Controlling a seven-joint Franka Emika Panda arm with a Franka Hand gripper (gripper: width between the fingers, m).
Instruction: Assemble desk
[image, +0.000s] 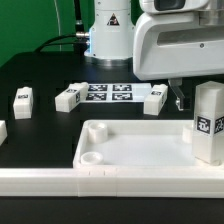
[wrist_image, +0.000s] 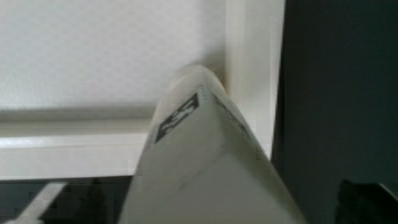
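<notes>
Leg (image: 208, 122) stands upright at the desk top's (image: 130, 150) corner — gripper (image: 178, 99) just beside it. Jaw width I can't tell, nothing visibly held. Grip squarely, twist home without tilting.

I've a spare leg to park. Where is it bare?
Free: the desk top's floor between its sockets and the upright leg; the black table strip between desk top and lying legs. Crowded: the legs flanking the marker board.
</notes>
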